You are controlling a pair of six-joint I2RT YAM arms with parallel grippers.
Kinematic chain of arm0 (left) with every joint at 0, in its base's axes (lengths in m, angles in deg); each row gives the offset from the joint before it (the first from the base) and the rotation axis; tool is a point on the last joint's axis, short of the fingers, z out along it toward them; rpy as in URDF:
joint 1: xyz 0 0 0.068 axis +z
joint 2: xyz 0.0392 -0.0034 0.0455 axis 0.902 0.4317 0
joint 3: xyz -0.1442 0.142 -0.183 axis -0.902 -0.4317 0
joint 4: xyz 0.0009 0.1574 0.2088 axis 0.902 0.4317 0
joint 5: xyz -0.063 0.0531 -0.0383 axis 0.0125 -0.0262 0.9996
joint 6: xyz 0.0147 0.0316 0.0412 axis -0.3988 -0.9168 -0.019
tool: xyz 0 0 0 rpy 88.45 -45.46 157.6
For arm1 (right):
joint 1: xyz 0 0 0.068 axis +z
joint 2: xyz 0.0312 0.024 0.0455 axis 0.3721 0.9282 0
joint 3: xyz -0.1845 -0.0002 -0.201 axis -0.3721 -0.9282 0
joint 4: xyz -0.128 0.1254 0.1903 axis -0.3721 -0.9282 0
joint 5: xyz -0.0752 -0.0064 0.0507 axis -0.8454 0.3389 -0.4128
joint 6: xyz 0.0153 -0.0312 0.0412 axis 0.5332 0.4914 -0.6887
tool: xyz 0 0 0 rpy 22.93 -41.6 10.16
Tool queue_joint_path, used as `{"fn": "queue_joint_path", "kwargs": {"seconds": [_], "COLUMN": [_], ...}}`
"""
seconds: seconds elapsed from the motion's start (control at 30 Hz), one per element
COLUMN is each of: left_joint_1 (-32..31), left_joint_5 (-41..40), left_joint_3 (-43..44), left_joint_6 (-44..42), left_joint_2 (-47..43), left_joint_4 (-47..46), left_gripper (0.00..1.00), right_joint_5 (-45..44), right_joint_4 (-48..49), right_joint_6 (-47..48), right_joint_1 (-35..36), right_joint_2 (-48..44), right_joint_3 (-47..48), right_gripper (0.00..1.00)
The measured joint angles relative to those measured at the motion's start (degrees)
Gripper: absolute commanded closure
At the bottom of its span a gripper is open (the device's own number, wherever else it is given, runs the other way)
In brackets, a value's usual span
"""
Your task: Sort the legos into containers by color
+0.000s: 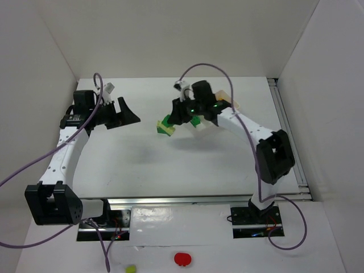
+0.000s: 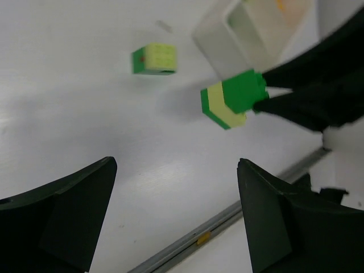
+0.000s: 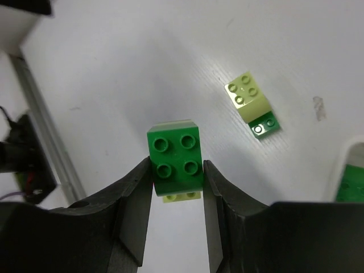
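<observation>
Closest to the right wrist camera, the two black fingers (image 3: 133,199) of the right end effector (image 3: 176,169) are clenched on a dark green studded plastic brick (image 3: 173,159), one finger flat against each side and its four studs facing the lens. Joined beneath it is a pale lime-green brick (image 3: 182,197), only a sliver of which shows in that view. The left wrist view shows the lime layer more fully, with a thin dark green edge on its far side. This held stack hangs in the air above the white tabletop (image 1: 170,170). Near it, not touching, a second small stack lies on the tabletop: a pale lime-green four-stud block (image 3: 247,96) sitting on a dark green base piece (image 3: 265,126) that pokes out at one side. A white rectangular plastic tray (image 2: 219,42) stands just beyond the held stack in the left wrist view, blurred. An orange-yellow patch (image 2: 281,4) shows in one of its compartments, and the right wrist view catches a dark green patch (image 3: 350,185) inside the tray at the picture's right edge. Which compartment holds which colour I cannot tell. The left end effector (image 2: 176,216) is released, its black fingers spread wide with nothing between them, raised over the left part of the tabletop and well apart from both stacks. On the near surface in front of the arm bases (image 1: 253,219) lie a flat red round thing (image 1: 182,259) and a small yellow-green round thing (image 1: 131,269).
</observation>
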Motion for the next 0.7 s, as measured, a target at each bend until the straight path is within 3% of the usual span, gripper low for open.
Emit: {"fn": "queue_joint_path", "kwargs": {"seconds": [0.13,0.27,0.4,0.7], "left_joint_1": [-1.4,-4.6,-8.7,-12.1], "left_joint_5": [14.9,25.4,29.9,33.3], "left_joint_3": [-4.7,-5.7,-4.8,0.8], "left_joint_6": [-1.3,-2.5,-4.1,-11.4], "left_joint_2": [-2.5,-0.1,2.7,5.9], "left_joint_4": [-9.1,-15.0,-17.5,-14.8], "left_gripper": [0.03,0.02,0.03,0.03], "right_joint_5": [12.8,23.5,31.2,37.2], "right_joint_4": [1.5,0.9,-0.2,-0.4], "right_joint_6": [-2.3,-3.0,-3.2,-4.7], "right_joint_1": [-8.0,-9.1,-9.1,-9.3], "right_joint_2": [-6.6,-8.1,-8.1,-9.8], "right_joint_3": [-2.6,-3.2,-4.8,-7.4], "right_gripper": [0.86,0.86,0.86,0.86]}}
